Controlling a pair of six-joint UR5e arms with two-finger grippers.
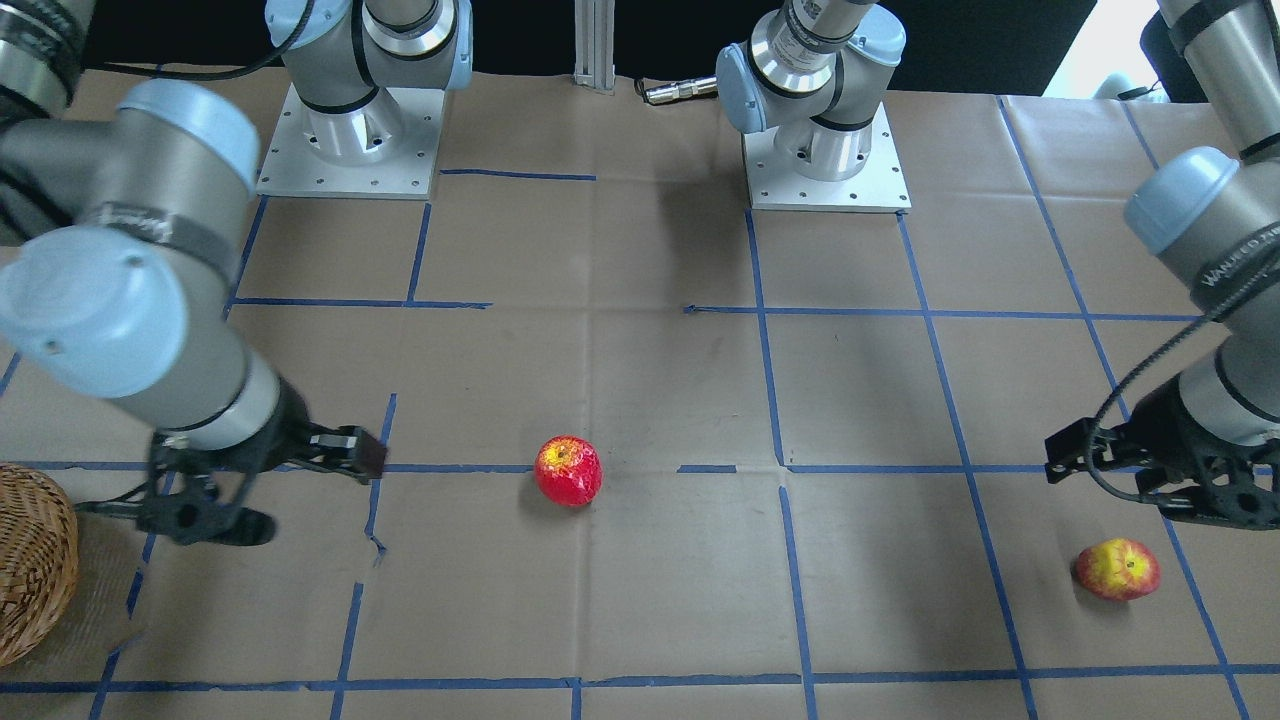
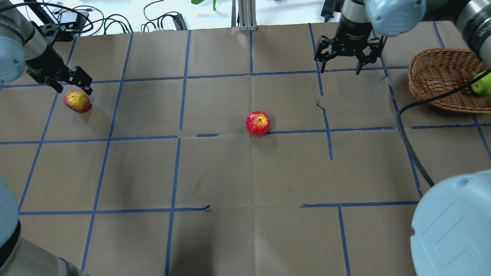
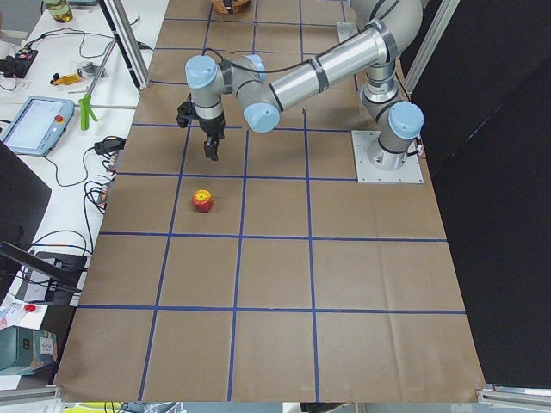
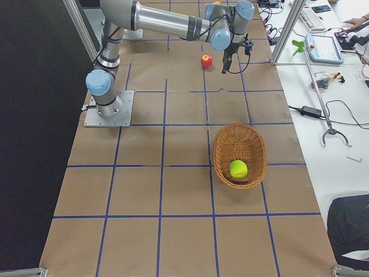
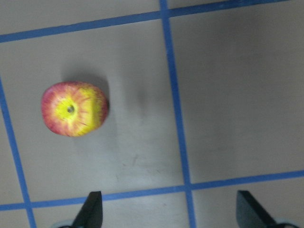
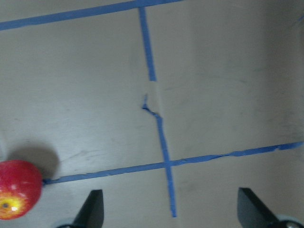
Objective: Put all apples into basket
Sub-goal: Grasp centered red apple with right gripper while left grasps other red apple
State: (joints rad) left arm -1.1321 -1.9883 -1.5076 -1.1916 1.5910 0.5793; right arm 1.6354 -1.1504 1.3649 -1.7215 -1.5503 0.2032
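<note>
The red-and-yellow apple (image 2: 77, 101) lies on the brown paper at the far left; it also shows in the left wrist view (image 5: 74, 109). My left gripper (image 2: 71, 82) hangs open and empty just above and beside it. The deep red apple (image 2: 257, 123) sits near the table's middle, and its edge shows in the right wrist view (image 6: 16, 188). My right gripper (image 2: 341, 65) is open and empty, between the red apple and the wicker basket (image 2: 429, 61). The lime green apple (image 4: 238, 168) lies inside the basket (image 4: 222, 147).
Blue tape lines grid the brown paper. The two arm bases (image 1: 350, 130) stand at the robot's edge of the table. A black cable (image 2: 406, 134) of the right arm hangs over the table beside the basket. Cables and a tablet (image 3: 39, 120) lie off the table.
</note>
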